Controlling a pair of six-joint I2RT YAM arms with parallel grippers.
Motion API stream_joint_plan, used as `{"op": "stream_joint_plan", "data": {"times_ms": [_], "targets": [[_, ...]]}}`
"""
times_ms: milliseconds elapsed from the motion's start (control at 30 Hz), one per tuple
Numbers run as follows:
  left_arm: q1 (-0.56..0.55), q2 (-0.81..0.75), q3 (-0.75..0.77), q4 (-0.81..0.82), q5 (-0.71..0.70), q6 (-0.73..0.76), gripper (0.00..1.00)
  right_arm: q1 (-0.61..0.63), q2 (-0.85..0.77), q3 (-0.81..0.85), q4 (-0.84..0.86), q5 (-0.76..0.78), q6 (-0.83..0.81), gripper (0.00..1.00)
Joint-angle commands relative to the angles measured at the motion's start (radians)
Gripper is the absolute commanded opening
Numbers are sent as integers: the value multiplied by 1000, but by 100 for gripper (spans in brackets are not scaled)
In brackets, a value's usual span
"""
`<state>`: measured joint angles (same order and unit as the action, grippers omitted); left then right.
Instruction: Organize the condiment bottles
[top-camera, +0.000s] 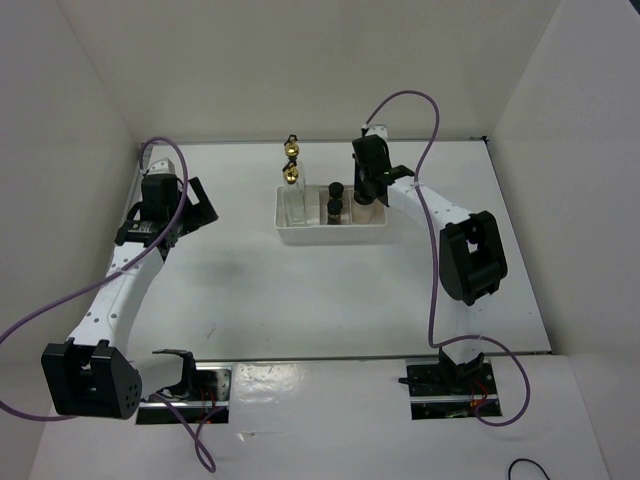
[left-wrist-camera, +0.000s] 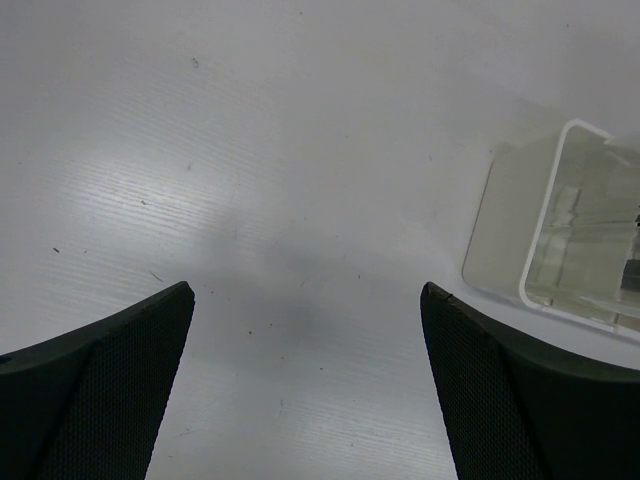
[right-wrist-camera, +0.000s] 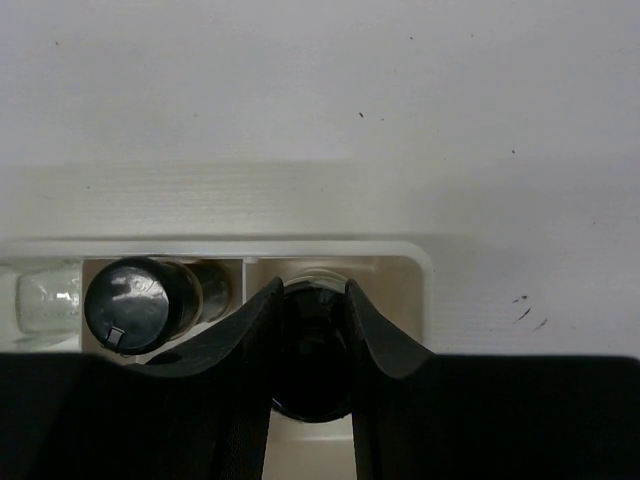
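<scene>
A white divided tray (top-camera: 330, 238) sits at the back middle of the table. Two tall clear glass bottles with gold pourer tops (top-camera: 293, 178) stand in its left compartment. Two small dark black-capped jars (top-camera: 335, 203) stand in its middle compartment; they also show in the right wrist view (right-wrist-camera: 140, 303). My right gripper (top-camera: 372, 185) is over the right compartment, shut on the black cap (right-wrist-camera: 312, 350) of the squat pale jar (top-camera: 365, 211), which is inside that compartment. My left gripper (top-camera: 190, 205) is open and empty over bare table, left of the tray.
The left wrist view shows the tray's near left corner (left-wrist-camera: 560, 220) to the right of my open fingers (left-wrist-camera: 470, 370). White walls enclose the table on the left, back and right. The right arm's purple cable arches above the tray.
</scene>
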<state>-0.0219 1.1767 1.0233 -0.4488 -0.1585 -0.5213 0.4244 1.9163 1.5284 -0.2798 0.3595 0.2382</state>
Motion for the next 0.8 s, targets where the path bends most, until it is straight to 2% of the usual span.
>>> {"op": "stream_joint_plan", "data": {"times_ms": [0, 67, 200, 300, 433, 467, 633, 767], "targets": [[5, 3, 44, 13, 11, 26, 100, 2, -5, -8, 71, 27, 9, 18], [5, 3, 44, 13, 11, 26, 100, 2, 6, 1, 59, 36, 9, 23], [5, 3, 44, 13, 20, 35, 100, 2, 15, 22, 25, 36, 9, 63], [5, 3, 44, 13, 20, 35, 100, 2, 15, 44, 14, 45, 9, 78], [5, -6, 44, 13, 30, 35, 100, 2, -8, 85, -21, 55, 9, 85], [5, -6, 44, 13, 30, 35, 100, 2, -25, 99, -21, 65, 9, 85], [5, -25, 35, 22, 74, 35, 100, 2, -137, 121, -30, 124, 9, 98], [5, 24, 89, -13, 86, 56, 100, 2, -220, 159, -39, 111, 9, 98]]}}
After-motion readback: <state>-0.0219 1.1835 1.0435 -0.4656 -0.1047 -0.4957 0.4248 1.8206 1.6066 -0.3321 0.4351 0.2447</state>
